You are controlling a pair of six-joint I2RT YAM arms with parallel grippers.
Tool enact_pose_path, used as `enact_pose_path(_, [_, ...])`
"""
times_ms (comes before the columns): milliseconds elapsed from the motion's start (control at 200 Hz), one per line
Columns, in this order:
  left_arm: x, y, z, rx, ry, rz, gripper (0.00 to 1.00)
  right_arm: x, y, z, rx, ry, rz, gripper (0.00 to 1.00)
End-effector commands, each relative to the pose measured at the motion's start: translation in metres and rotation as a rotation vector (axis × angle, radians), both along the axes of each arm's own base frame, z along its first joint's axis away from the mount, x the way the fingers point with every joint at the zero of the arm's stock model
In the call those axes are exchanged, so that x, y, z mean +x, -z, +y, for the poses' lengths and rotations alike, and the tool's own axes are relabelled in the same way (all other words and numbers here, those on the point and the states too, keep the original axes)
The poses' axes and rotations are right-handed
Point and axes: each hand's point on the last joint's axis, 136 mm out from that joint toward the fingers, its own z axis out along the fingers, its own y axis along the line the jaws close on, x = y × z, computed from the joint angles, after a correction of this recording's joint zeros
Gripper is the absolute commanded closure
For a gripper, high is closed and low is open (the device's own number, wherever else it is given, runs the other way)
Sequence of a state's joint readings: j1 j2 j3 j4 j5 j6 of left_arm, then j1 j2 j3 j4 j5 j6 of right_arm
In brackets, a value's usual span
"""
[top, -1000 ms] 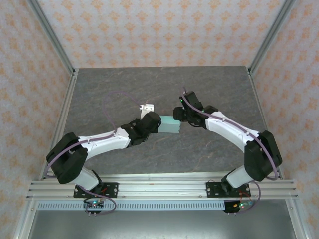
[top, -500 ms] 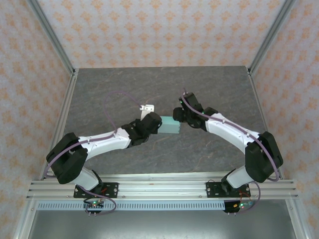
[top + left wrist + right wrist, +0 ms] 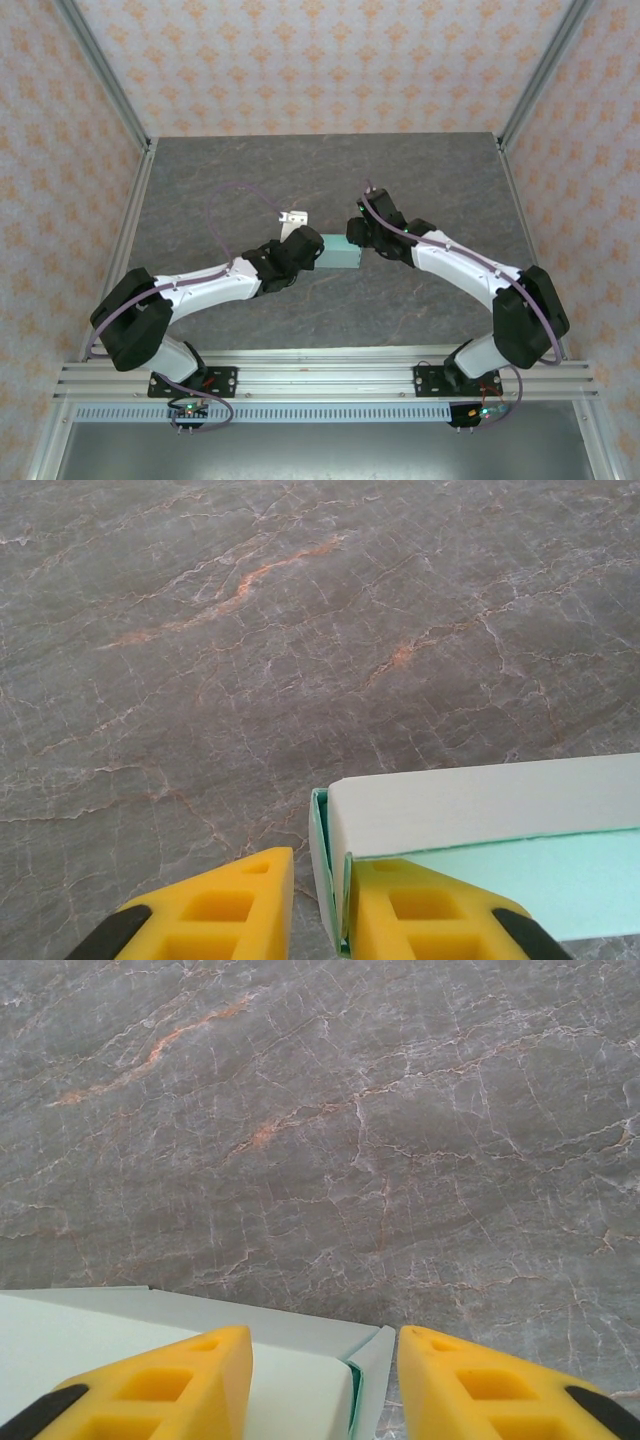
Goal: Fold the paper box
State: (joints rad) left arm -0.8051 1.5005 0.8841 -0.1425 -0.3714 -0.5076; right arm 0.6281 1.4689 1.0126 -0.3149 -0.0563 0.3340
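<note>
Change: paper box [image 3: 340,257] unmoved; right gripper [image 3: 356,231] has edged slightly left.
Box: mid-table [image 3: 250,170], long axis left-right.
Left wrist view: left gripper [image 3: 320,868] jaws slightly parted around the box's left end flap.
Right wrist view: jaws apart at the right end; grip unclear.

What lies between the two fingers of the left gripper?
In the left wrist view, the end wall of the paper box stands between the fingers of the left gripper, a sliver of bare table beside it.
</note>
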Motion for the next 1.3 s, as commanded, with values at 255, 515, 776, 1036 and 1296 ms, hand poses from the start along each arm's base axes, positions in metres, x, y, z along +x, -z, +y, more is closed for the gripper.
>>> enact_pose_path(255, [-0.012,0.008,0.002,0.018,0.016,0.059,0.76,-0.019,0.025,-0.009,-0.056,0.011,0.040,0.59])
enact_pose_path(515, [-0.014,-0.002,0.000,-0.009,0.030,0.050,0.69,-0.018,0.024,-0.008,-0.055,0.014,0.035,0.59])
enact_pose_path(776, [-0.016,-0.007,-0.001,-0.031,0.038,0.047,0.62,-0.018,0.023,-0.008,-0.054,0.015,0.033,0.60])
enact_pose_path(1036, [-0.021,-0.012,-0.002,-0.059,0.059,0.049,0.57,-0.018,0.024,-0.008,-0.056,0.014,0.033,0.60])
enact_pose_path(1296, [-0.028,-0.023,0.000,-0.090,0.076,0.046,0.49,-0.019,0.025,-0.007,-0.058,0.012,0.034,0.60])
